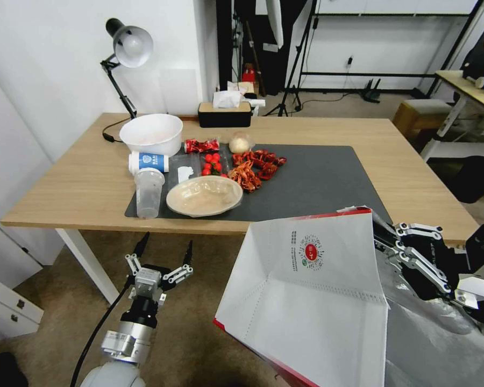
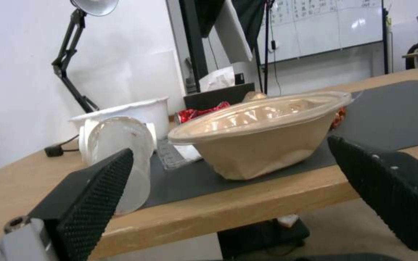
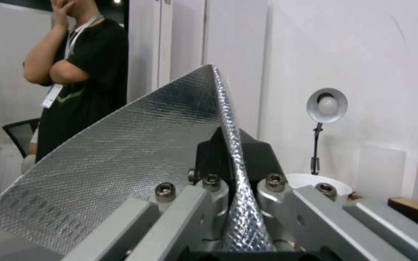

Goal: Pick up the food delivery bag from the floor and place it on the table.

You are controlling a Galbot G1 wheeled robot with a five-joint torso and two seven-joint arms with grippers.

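**Right tool holds the bag up at the desk's near edge**

Right tool [image 1: 398,244] has its fingers pressed together on the foil-lined rim of the food delivery bag [image 1: 312,301], which hangs off the floor at the near right, its top edge about level with the desk [image 1: 64,188]. The bag lies just left of that tool, slanting down toward the near left. Open dark mat [image 1: 328,183] lies just beyond it, to the far side; the food bowl [image 1: 204,196] sits further left. Left tool [image 1: 164,255] hangs spread and empty below the desk's near edge, well apart from the bag.
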